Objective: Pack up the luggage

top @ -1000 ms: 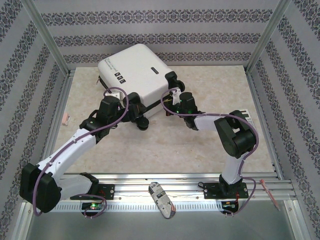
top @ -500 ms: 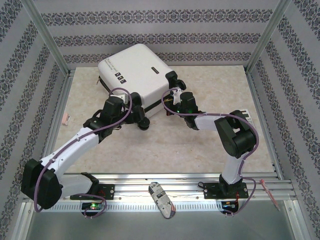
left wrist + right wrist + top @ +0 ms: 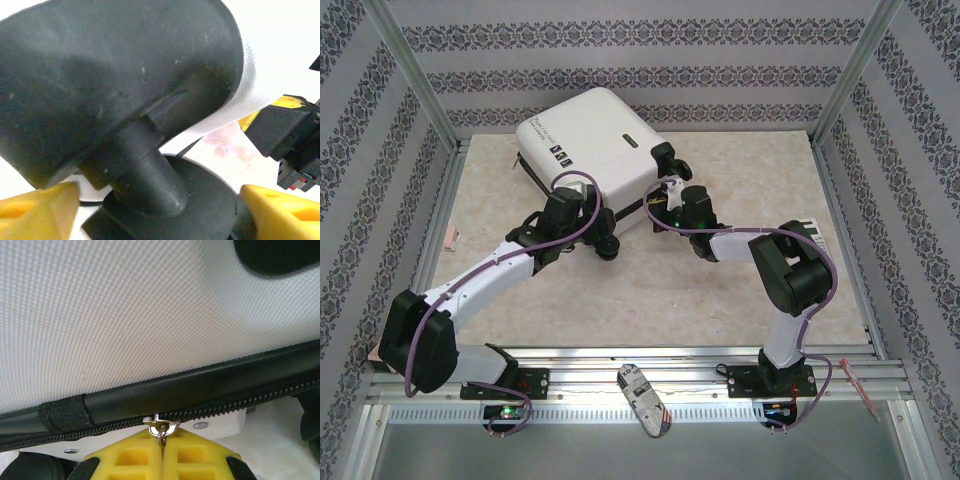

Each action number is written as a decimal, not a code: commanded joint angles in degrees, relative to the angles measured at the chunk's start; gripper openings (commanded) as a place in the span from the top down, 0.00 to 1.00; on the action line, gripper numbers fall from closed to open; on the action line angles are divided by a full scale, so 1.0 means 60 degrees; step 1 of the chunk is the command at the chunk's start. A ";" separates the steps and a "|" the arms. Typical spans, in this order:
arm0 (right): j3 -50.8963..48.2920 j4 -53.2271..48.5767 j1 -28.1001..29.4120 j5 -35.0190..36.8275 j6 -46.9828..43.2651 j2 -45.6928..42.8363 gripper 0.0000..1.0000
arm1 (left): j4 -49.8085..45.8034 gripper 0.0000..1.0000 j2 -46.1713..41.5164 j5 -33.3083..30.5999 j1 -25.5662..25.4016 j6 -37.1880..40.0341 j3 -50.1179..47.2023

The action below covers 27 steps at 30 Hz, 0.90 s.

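While the right gripper [image 3: 161, 455] clamps the luggage [image 3: 590, 135] zipper pull [image 3: 161, 430], the left gripper [image 3: 160, 210] gapes astride a wheel [image 3: 115, 75]; striped object [image 3: 645, 400] on rail [image 3: 680, 352].

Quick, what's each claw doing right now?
Left claw: open, fingers either side of a luggage wheel.
Right claw: closed on the zipper pull.

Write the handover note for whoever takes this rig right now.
Left claw: open, fingers either side of a wheel of the luggage, not gripping.
Right claw: shut on the zipper pull at the near edge.
The case lies flat, lid down, at the far side of the table.
Done: lid closed, pull grasped.
To do: run the zipper round; how far it has run cannot be told.
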 commanded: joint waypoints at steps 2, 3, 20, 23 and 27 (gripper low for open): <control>-0.0336 0.1142 0.0032 -0.0662 -0.0010 -0.0363 1.00 | 0.0138 0.39 0.0298 -0.0689 -0.0064 0.0120 0.0419; -0.0334 0.1110 0.0019 -0.0626 -0.0033 -0.0355 1.00 | 0.0077 0.46 0.0337 -0.0742 -0.0064 0.0195 0.0424; -0.0281 0.1419 -0.0950 0.2200 0.0562 -0.0491 1.00 | -0.0699 0.70 -0.1457 0.0332 0.1373 0.1194 -0.0669; -0.1098 0.2503 -0.0739 0.1688 0.0415 -0.0988 1.00 | -0.0811 0.70 -0.1962 0.1198 0.1908 0.1428 -0.0716; -0.1753 0.2924 -0.0191 0.2031 -0.0249 -0.1586 1.00 | -0.1119 0.70 -0.2061 0.2039 0.2233 0.1748 -0.0580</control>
